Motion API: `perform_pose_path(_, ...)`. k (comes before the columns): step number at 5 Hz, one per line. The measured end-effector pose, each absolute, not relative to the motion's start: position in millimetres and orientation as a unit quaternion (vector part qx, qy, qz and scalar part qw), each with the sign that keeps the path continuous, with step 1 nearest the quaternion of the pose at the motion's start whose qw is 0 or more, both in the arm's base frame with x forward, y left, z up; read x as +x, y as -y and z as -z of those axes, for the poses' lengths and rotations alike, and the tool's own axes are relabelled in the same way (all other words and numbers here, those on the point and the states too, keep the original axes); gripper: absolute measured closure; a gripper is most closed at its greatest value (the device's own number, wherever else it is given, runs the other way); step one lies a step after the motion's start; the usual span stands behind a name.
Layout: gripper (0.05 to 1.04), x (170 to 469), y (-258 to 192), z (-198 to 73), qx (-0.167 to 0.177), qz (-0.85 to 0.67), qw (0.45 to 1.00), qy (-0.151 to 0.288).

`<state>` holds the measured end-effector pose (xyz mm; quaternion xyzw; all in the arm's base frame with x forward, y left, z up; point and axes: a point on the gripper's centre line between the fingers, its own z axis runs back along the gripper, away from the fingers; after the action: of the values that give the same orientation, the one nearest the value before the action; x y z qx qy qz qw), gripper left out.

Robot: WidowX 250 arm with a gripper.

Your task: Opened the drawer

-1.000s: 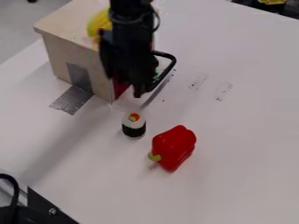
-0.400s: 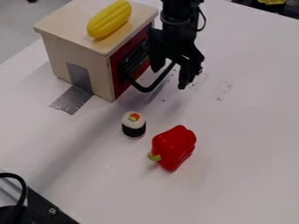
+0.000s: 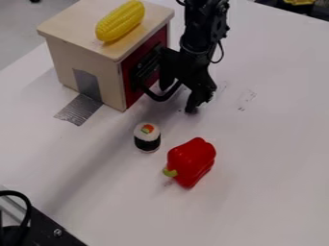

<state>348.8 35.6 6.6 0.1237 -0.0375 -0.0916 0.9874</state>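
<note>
On the right-hand face of the wooden box (image 3: 90, 72), the red drawer (image 3: 132, 96) looks flush, so I'd call it closed or as good as. Black handle (image 3: 158, 98) sticks out from it as a loop. Gripper (image 3: 179, 100) is at the loop, fingers apart: one looks to be inside, between bar and drawer front, the other outside and low over the table (image 3: 270, 158). Can't tell if the inner finger touches the bar. Nothing clamped.

Step in hand, my read: hook or pinch the bar, then pull straight out from the face.

Risks:
- Inner finger too shallow in the loop: slips off the bar on the pull, drawer stays put.
- Outer finger too low: scrapes the table, stalls the arm.
- Pull off-axis: drawer racks and jams, or the box turns with it. Silver tape (image 3: 87, 86) runs from box side to table; if it peels, the whole box drags.
- Jerky pull: yellow corn (image 3: 120, 20) lying on the box top could roll off.
- Arm swinging toward the camera: clips the sushi roll (image 3: 147, 138), upright near the box corner, or the red pepper (image 3: 191, 162) beyond it. Both look just off the drawer's path.
</note>
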Motion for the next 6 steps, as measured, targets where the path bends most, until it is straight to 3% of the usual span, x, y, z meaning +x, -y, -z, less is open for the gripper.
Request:
perform_pose_path(2, 0.714, 348, -38, -5, 0.134, 0.093, 0.986, 0.036)
perform_pose_path(3, 0.894, 346, -30, -5, 0.108, 0.075, 0.991, 0.037)
perform_pose_path(6, 0.929, 343, 52, -5, 0.060, 0.122, 0.990, 0.044)
